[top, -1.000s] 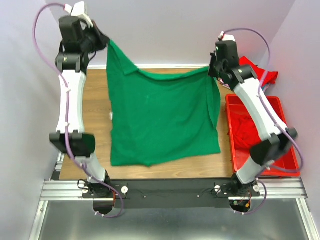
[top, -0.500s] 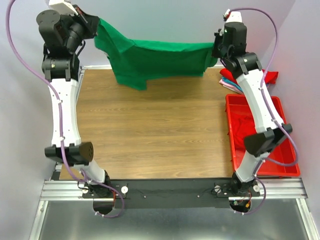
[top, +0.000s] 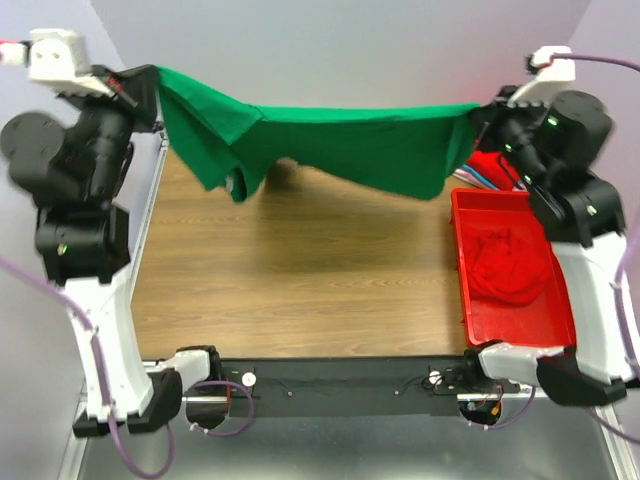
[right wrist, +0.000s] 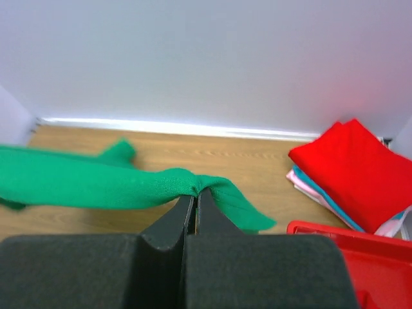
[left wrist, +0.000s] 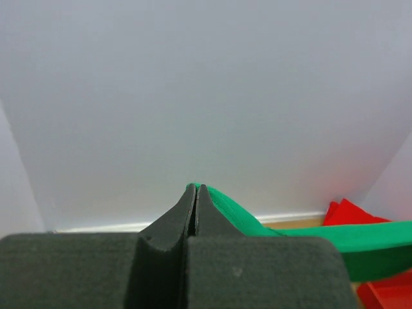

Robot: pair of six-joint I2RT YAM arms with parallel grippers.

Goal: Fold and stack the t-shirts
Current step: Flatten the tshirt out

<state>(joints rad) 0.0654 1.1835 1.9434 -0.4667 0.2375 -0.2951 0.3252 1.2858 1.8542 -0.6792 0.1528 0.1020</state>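
A bright green t-shirt [top: 350,140] hangs stretched in the air between both grippers, high above the wooden table [top: 300,270]. My left gripper [top: 150,85] is shut on its left end; the left wrist view shows green cloth [left wrist: 257,222] running from the closed gripper [left wrist: 195,188]. My right gripper [top: 478,112] is shut on the right end, where the cloth [right wrist: 96,183] bunches at the closed gripper [right wrist: 195,193]. A stack of folded t-shirts [right wrist: 351,170], red on top with light blue and pink below, lies at the back right.
A red plastic bin [top: 560,335] stands on the right side of the table with a crumpled red garment [top: 510,270] inside. White walls close off the back and sides. The arm bases sit on a black rail [top: 350,380] at the near edge.
Both arms have swung up and outward, lifting the green t-shirt higher above the table and pulling it taut into a horizontal band. The grips have stayed shut.
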